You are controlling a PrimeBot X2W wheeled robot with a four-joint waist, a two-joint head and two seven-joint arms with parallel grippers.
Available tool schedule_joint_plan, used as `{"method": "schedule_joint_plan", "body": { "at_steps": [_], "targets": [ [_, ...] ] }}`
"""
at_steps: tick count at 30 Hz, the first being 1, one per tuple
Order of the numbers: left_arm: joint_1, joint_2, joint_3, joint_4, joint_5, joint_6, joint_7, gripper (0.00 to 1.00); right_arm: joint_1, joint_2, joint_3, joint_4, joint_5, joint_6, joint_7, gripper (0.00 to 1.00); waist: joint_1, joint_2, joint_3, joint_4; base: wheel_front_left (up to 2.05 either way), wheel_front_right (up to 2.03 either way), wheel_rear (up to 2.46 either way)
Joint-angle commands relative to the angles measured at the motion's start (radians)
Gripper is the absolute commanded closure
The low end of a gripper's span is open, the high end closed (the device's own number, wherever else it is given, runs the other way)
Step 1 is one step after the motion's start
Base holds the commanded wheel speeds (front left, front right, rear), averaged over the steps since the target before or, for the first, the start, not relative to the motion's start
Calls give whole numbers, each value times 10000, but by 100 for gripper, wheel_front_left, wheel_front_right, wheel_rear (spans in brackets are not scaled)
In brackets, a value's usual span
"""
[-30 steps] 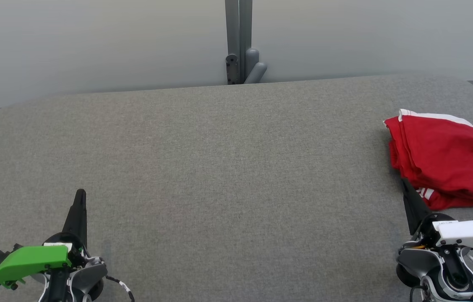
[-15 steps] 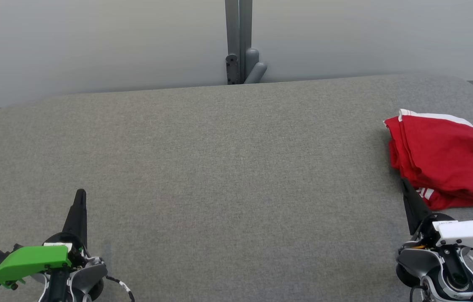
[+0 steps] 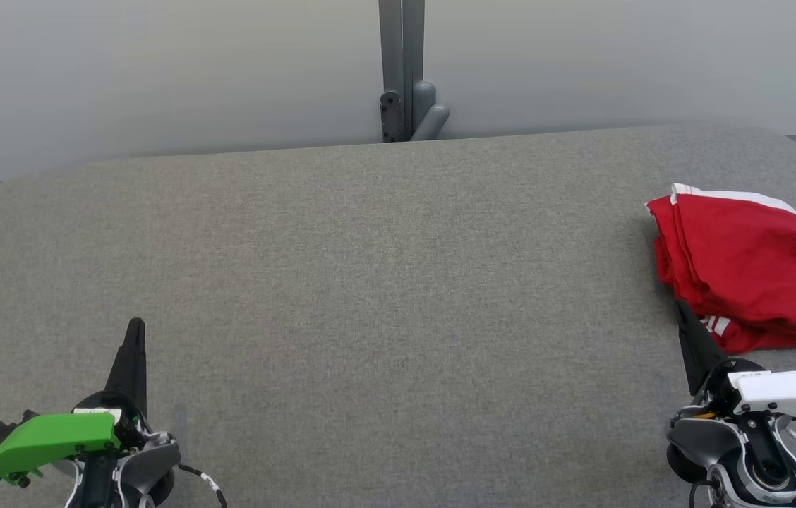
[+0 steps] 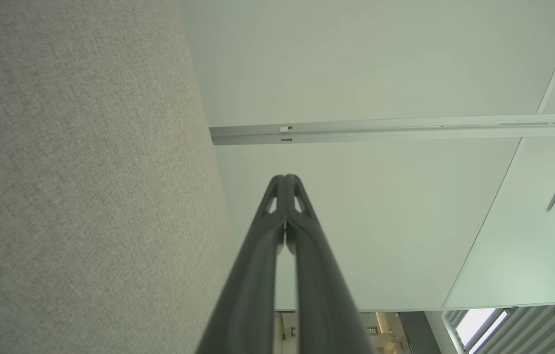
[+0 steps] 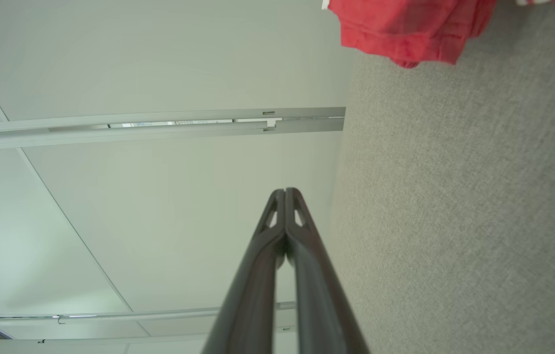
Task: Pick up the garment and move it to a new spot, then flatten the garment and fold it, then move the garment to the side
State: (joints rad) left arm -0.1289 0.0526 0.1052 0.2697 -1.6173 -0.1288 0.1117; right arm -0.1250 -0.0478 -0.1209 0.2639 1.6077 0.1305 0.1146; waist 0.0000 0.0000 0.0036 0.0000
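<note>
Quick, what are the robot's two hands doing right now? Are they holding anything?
Left gripper: closed, holding nothing.
Right gripper: closed, empty, not holding the red garment.

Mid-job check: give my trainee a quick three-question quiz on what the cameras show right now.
1. True or false: the red garment lies at the robot's right end of the grey table.
2. The right gripper is: A) shut on the garment, B) shut and empty, C) wide open.
3. Fill in: the left gripper is ___, holding nothing.
Key: 1 true; 2 B; 3 shut.
</note>
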Motion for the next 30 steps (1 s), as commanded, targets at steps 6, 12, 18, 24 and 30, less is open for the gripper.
{"method": "schedule_joint_plan", "body": {
  "at_steps": [6,12,18,24,30],
  "targets": [
    [-120,15,61,8,75,-40,14,100,-47,-48,-1,-26,48,4,50,100,0,0,0,0,0,0,0],
    [-120,12,65,9,81,-40,18,100,-47,-48,-1,-26,48,4,49,100,0,0,0,0,0,0,0],
    [-121,9,67,9,85,-40,18,100,-47,-48,-1,-26,48,4,49,100,0,0,0,0,0,0,0],
    [-121,7,70,9,83,-40,23,100,-47,-48,-1,-26,48,4,49,100,0,0,0,0,0,0,0],
    [-121,4,73,9,86,-40,26,100,-47,-48,-1,-26,48,4,48,100,0,0,0,0,0,0,0]
  ]
}}
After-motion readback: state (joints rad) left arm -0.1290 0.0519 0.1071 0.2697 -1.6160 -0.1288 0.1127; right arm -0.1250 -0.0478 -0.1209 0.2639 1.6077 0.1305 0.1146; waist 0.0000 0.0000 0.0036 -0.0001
